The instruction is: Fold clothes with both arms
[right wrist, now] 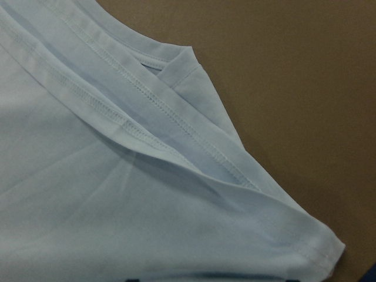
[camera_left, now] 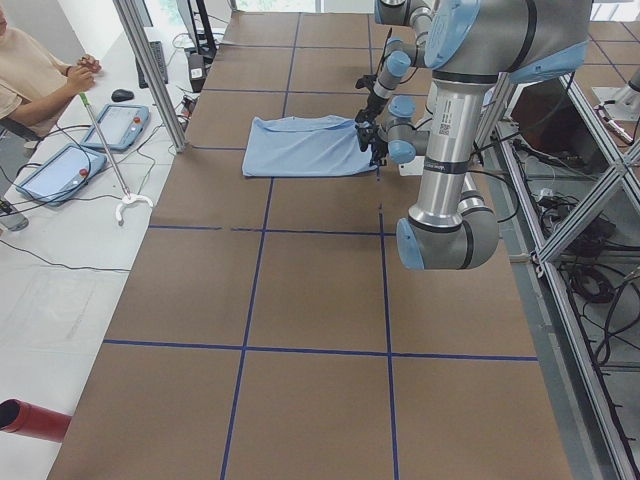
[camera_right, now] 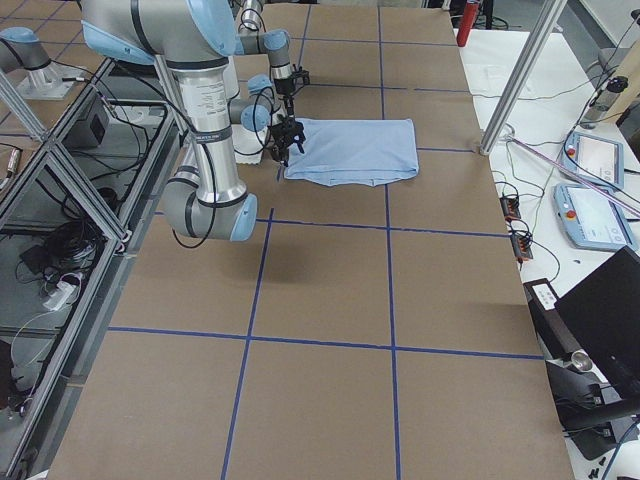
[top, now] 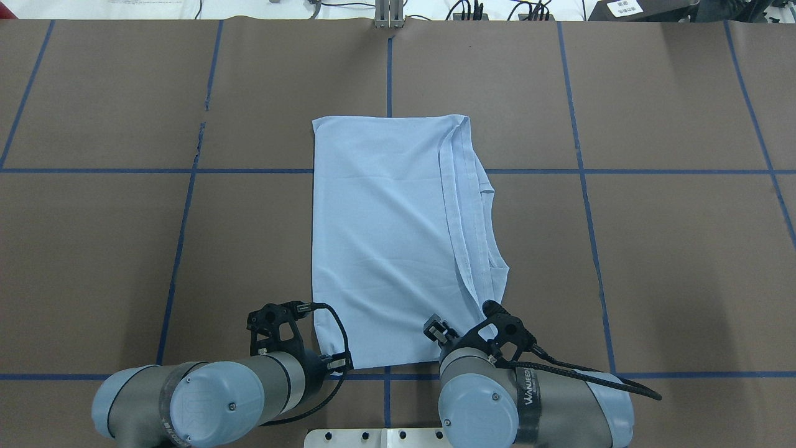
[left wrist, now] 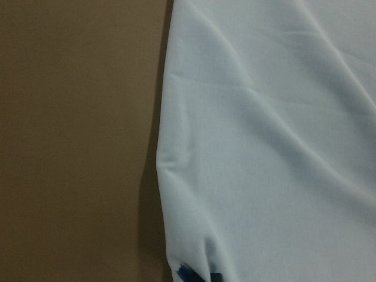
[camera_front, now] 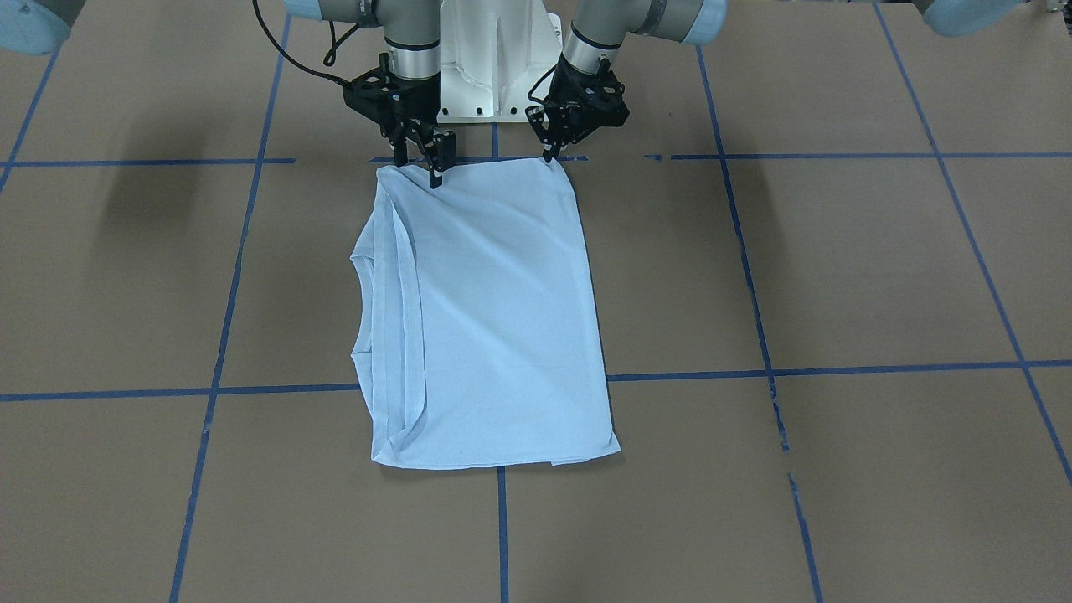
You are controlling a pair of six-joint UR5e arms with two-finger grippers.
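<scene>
Half-folded light blue T-shirt point(camera_front: 502, 318) is lying flat just out from the white base point(camera_front: 496, 59). We're at its base-side corners: L gripper point(camera_front: 551, 154) looking clenched on its corner, R gripper point(camera_front: 423, 164) still open. We're advising an even lift w/ both, edge taut, carrying away from base.

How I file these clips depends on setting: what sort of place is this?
Probably a robotics lab workcell: a left arm and a right arm at a table gridded with blue tape, aluminium framing alongside, and touchscreen pendants on a side bench.
</scene>
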